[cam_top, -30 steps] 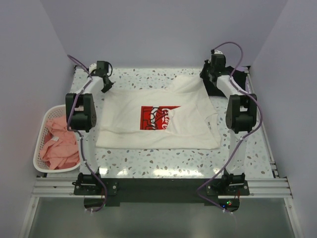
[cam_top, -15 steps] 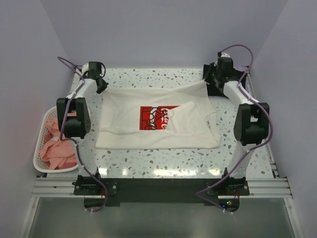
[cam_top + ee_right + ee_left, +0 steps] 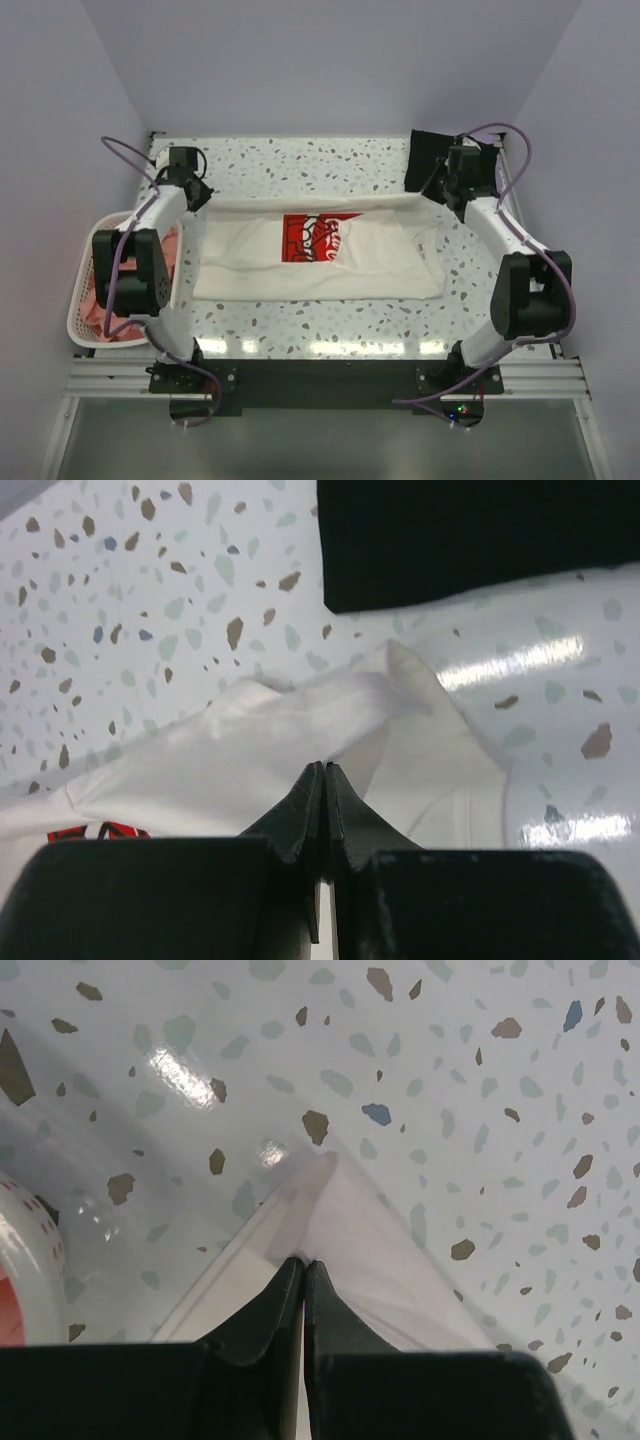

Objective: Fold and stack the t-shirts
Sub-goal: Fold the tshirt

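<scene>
Left gripper (image 3: 303,1260) and right gripper (image 3: 325,768) clamped on white t-shirt (image 3: 300,265), far edge raised. Shallow pinches: a corner may slip, skewing the fold.

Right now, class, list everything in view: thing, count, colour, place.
Table: one, speckled white, under everything.
White shirt: one, white with red print, table centre.
Black shirt: one, black, far right corner.
Pink shirts: count unclear, pink, in basket.
Basket: one, white lattice, table's left edge.
Left gripper: one, black, shut on white shirt's far left corner.
Right gripper: one, black, shut on its far right corner.
</scene>
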